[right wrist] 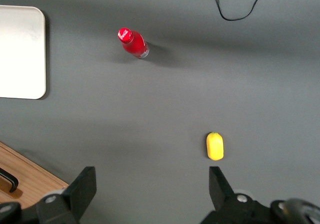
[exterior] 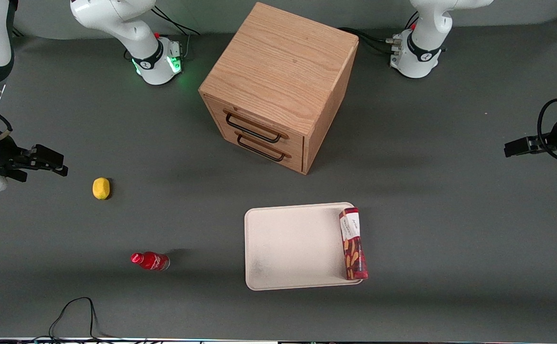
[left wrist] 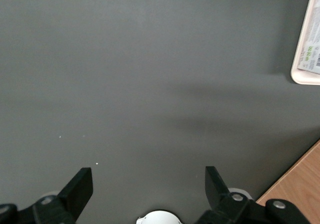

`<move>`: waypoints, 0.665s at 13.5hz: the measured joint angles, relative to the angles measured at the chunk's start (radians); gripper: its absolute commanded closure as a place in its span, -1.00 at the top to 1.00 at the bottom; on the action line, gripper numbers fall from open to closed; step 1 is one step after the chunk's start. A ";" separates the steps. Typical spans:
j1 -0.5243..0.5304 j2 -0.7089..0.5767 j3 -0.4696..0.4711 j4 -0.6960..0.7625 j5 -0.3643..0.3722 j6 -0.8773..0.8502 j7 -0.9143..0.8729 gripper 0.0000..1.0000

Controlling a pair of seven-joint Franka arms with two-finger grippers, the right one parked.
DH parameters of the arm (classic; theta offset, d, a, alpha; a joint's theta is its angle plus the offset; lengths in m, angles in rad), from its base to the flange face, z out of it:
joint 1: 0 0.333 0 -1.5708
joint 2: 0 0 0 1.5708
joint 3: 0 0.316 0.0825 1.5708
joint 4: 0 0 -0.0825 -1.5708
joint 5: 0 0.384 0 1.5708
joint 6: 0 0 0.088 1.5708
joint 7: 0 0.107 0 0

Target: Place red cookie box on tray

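The red cookie box lies flat on the cream-white tray, along the tray's edge toward the working arm's end of the table. My left gripper hangs above the bare grey table at the working arm's end, well apart from the tray and farther from the front camera than the box. In the left wrist view the gripper is open with only grey table between its fingers. A corner of the tray and the box's white label show there too.
A wooden two-drawer cabinet stands mid-table, farther from the front camera than the tray; its corner shows in the left wrist view. A yellow lemon and a small red bottle lie toward the parked arm's end. A black cable loops at the near edge.
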 measured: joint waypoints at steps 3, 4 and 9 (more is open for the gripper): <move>-0.015 -0.107 0.037 -0.161 0.000 0.069 0.001 1.00; -0.013 -0.131 0.038 -0.196 0.000 0.078 0.001 1.00; 0.048 -0.142 -0.049 -0.185 0.000 0.058 0.001 1.00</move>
